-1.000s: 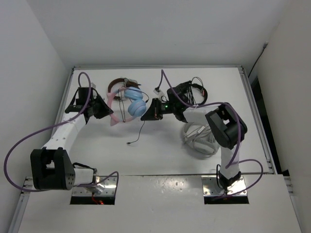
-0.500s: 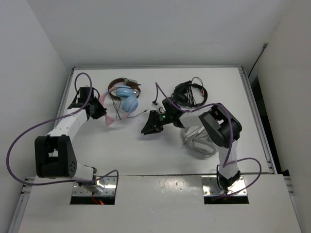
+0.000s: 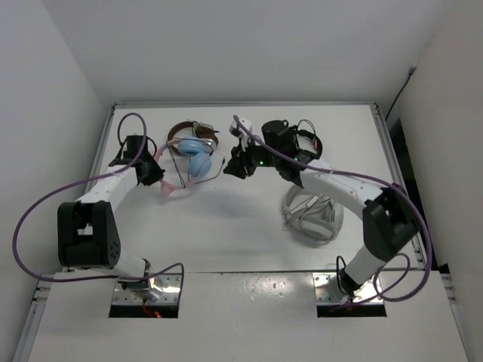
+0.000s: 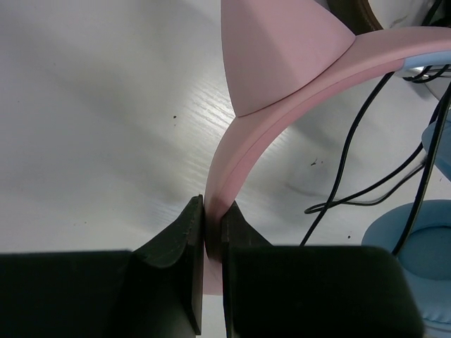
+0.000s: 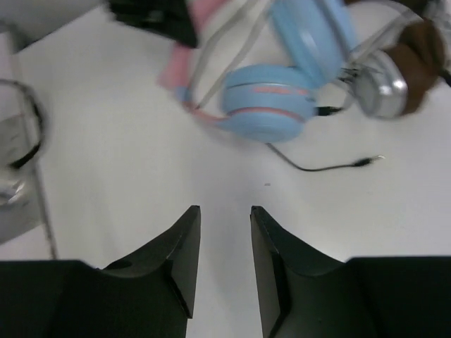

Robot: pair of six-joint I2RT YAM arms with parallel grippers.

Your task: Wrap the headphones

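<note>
The headphones (image 3: 198, 154), with a pink cat-ear headband (image 4: 282, 84) and light blue earcups (image 5: 268, 109), lie at the back left of the table. My left gripper (image 4: 213, 211) is shut on the pink headband just below one cat ear. The thin black cable (image 4: 352, 162) loops beside the cups, and its plug end (image 5: 370, 160) rests on the table. My right gripper (image 5: 225, 211) is open over bare table just right of the earcups, with nothing between its fingers; from above it (image 3: 235, 166) sits close to the cable's end.
Brown-banded headphones with silver cups (image 3: 185, 130) lie right behind the blue cups, touching them. A black tangle of headphones and cable (image 3: 298, 139) sits at the back right. Larger grey-white headphones (image 3: 313, 215) lie on the right. White walls enclose the table.
My right gripper has opened and let go of the cable, then risen and moved toward the far side. The left gripper has drawn the headphones slightly left and lowered them.
</note>
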